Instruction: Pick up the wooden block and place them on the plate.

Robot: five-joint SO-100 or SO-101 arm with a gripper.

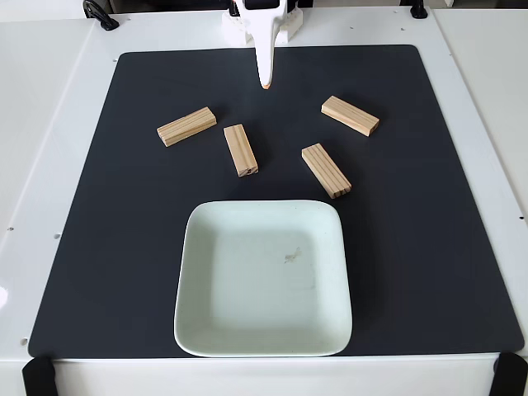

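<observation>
Several light wooden blocks lie on the black mat above the plate: one at the left (187, 126), one left of centre (241, 150), one right of centre (326, 171) and one at the upper right (351, 115). The pale mint square plate (198, 330) sits at the mat's front centre, with nothing on it but a small smudge. My white gripper (265, 81) hangs at the top centre, pointing down over the mat's far edge, apart from every block. Its fingers look closed together with nothing between them.
The black mat (429, 247) covers most of a white table (49, 124). Black clamps sit at the table's front corners (37, 375) and black fittings at the far edge (99, 15).
</observation>
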